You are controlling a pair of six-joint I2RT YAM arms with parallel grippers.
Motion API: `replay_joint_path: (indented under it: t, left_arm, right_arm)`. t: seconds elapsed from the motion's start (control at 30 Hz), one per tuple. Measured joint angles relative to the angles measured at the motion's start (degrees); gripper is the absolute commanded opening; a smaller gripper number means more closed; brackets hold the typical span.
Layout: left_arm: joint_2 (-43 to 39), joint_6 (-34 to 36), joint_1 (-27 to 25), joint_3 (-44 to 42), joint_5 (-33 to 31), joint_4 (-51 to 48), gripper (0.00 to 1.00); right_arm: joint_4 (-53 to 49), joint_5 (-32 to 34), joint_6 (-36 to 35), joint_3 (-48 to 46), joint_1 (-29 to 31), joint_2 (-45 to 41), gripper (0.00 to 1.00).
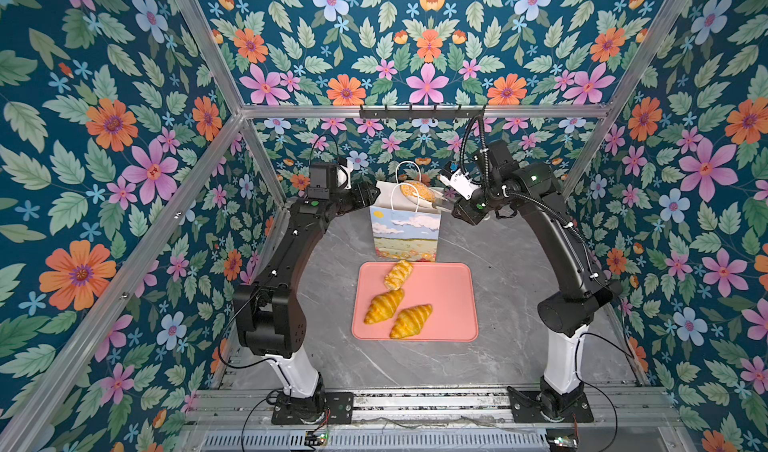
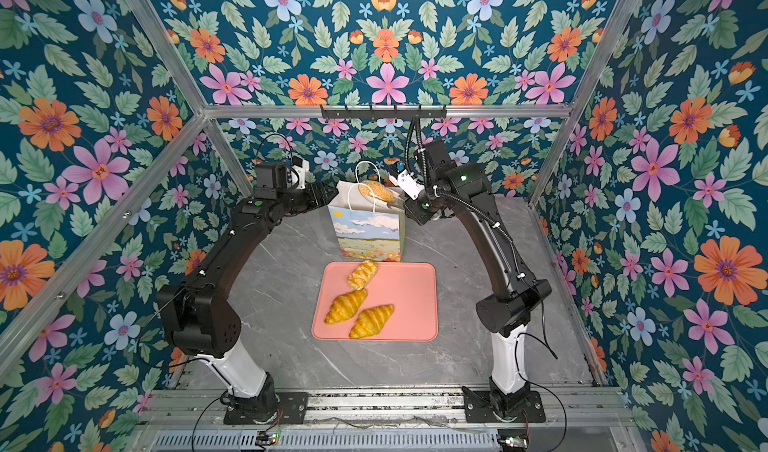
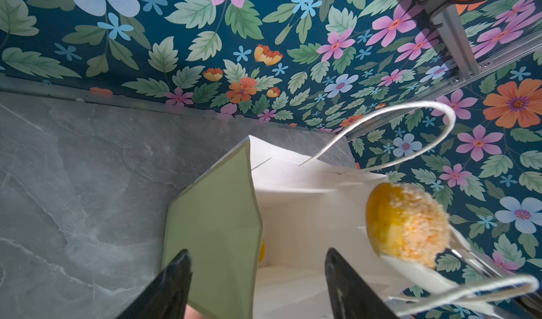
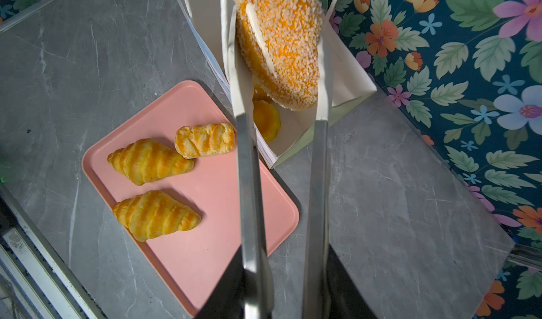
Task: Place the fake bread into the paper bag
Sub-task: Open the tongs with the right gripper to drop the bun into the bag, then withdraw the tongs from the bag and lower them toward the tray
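Note:
A speckled oval bun point(image 1: 417, 191) point(image 2: 376, 191) point(image 4: 278, 39) hangs over the open mouth of the paper bag point(image 1: 405, 234) point(image 2: 368, 234) point(image 4: 346, 80), pinched between the white tips of metal tongs point(image 4: 249, 185). My right gripper point(image 1: 457, 211) point(image 4: 283, 256) is shut on the tongs' arms. Another yellow bread piece point(image 4: 267, 121) lies inside the bag. My left gripper point(image 1: 371, 195) point(image 3: 258, 253) stands open at the bag's left rim, its jaws on either side of the green side wall point(image 3: 217, 215). Two croissants point(image 1: 384, 306) point(image 1: 411, 320) and a braided piece point(image 1: 398, 274) lie on the tray.
The pink tray point(image 1: 449, 288) point(image 4: 220, 229) sits on the grey marbled table just in front of the bag. The bag's white cord handles point(image 3: 425, 138) stand up around the bun. Floral walls close in the back and both sides.

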Motion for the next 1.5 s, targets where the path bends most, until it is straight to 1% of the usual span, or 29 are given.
replay_joint_path:
  t: [0.13, 0.5, 0.8, 0.93, 1.1, 1.23, 1.4, 1.5]
  left_arm:
    - [0.48, 0.0, 0.0, 0.0, 0.35, 0.28, 0.73]
    - [0.63, 0.11, 0.0, 0.13, 1.33, 0.57, 0.73]
    - [0.42, 0.11, 0.0, -0.98, 1.6, 1.16, 0.73]
    - [0.42, 0.11, 0.0, -0.98, 1.88, 1.18, 0.73]
    - [0.39, 0.15, 0.0, -0.55, 1.92, 1.03, 0.73]
    - [-0.46, 0.31, -0.04, -0.09, 1.86, 0.42, 0.74]
    - [-2.71, 1.14, -0.04, -0.02, 1.4, -0.92, 0.74]
    - [-4.98, 1.33, -0.04, -1.03, 0.96, -1.05, 0.75]
  right_arm:
    - [1.01, -0.02, 0.15, -1.88, 0.0, -0.15, 0.38]
    - [2.51, -0.15, 0.13, -2.23, 0.46, -0.15, 0.47]
    - [2.58, 0.28, 0.13, -1.46, 0.48, -0.28, 0.48]
    - [2.27, 0.9, 0.13, -0.57, 0.48, -1.73, 0.48]
    - [1.97, 0.63, 0.13, -0.15, 0.52, -6.14, 0.48]
    - [2.05, 0.17, 0.15, -2.43, 0.52, -11.13, 0.48]
    - [2.56, -0.68, 1.49, -9.92, 0.66, -20.68, 0.47]
    - [4.74, -1.77, 2.16, -17.33, 1.05, -27.56, 0.47]
